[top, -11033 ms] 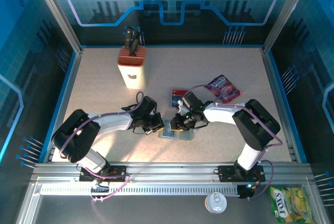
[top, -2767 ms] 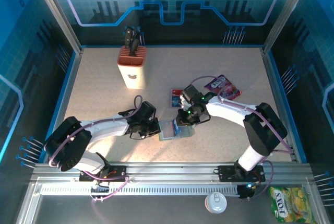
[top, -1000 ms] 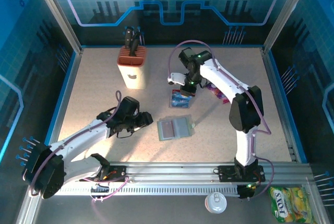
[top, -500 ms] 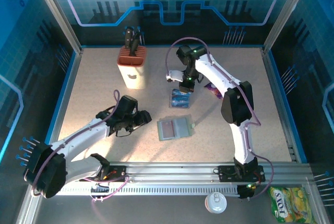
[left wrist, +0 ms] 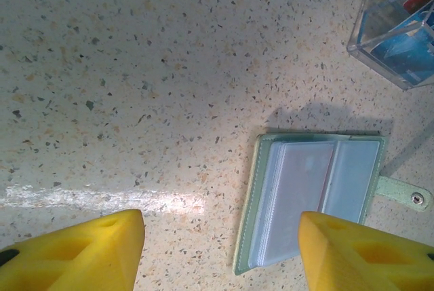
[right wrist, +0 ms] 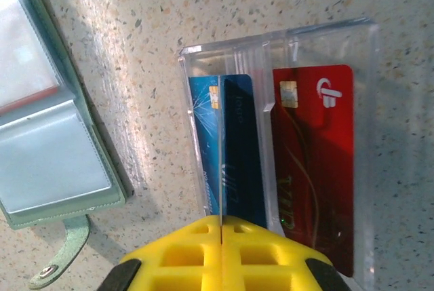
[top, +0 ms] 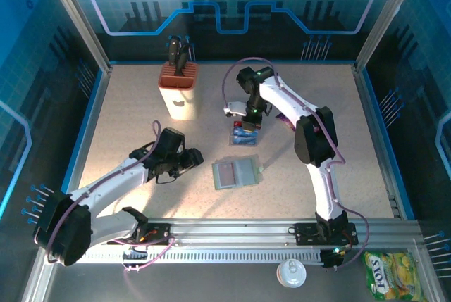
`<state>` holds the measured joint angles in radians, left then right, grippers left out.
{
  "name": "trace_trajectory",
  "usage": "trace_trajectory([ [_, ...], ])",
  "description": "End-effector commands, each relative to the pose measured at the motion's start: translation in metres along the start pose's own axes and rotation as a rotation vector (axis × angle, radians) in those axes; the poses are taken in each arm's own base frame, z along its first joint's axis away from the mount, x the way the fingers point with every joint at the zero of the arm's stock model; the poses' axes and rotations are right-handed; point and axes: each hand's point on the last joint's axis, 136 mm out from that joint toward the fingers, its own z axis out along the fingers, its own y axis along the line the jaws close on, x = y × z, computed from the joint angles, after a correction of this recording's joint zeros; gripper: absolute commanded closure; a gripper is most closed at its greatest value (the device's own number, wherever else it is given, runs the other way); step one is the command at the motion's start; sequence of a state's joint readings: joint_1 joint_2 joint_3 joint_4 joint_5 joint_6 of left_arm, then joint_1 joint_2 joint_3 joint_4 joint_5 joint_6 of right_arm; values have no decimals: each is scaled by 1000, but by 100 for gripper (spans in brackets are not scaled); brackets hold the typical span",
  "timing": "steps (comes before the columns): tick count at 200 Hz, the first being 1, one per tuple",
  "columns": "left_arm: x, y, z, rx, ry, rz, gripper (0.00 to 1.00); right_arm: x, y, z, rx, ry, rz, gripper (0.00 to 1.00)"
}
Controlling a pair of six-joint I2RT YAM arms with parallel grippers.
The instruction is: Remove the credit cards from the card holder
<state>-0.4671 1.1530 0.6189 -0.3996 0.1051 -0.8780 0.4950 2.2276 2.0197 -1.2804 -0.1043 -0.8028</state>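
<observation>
Speckled pale counter [top: 127, 105] inside glowing blue walls. Near the middle, the card holder [top: 236, 173], grey-green, lying flat and open, clear pockets facing up, small snap strap [top: 260, 170] sticking out on its right. Just past it on the far side, close but not touching, a clear plastic box [top: 244, 134] with the credit cards [right wrist: 312, 169] in it: a red one lying flat, a light blue card [right wrist: 205, 142], and a dark blue card [right wrist: 239, 142] tipped up between the two. Right arm [top: 282, 98] bent over that box, right jaws pressed tight together on the edge of the dark blue card. Left arm [top: 109, 184] stretched low along the left side, left jaws spread wide, yellow fingers [left wrist: 74, 250] holding nothing, above bare counter just left of the card holder. Far left, a tan knife block [top: 177, 91] with dark handles, well apart from everything else.
</observation>
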Motion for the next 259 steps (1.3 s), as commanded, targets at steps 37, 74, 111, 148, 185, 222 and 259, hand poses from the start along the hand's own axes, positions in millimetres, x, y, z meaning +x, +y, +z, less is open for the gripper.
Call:
trace_trajectory([
  [37, 5, 5, 3, -15, 38, 11, 38, 12, -2, 7, -8, 40, -17, 79],
  [74, 6, 4, 1, -5, 40, 10, 38, 6, 1, -5, 21, 16, -10, 77],
  [111, 9, -1, 1, 23, 59, 6, 40, -6, 7, -19, 73, -53, 11, 75],
  [148, 12, -7, 6, 59, 81, -16, 41, -26, 17, -30, 114, -182, 112, 73],
  [185, 15, -13, 13, 81, 106, -33, 42, -38, 38, -36, 132, -286, 217, 73],
  [222, 20, -21, 17, 95, 111, -27, 43, -44, 63, -36, 110, -380, 345, 72],
  [259, 34, -30, 25, 98, 128, -6, 46, -36, 87, -27, 76, -417, 443, 72],
])
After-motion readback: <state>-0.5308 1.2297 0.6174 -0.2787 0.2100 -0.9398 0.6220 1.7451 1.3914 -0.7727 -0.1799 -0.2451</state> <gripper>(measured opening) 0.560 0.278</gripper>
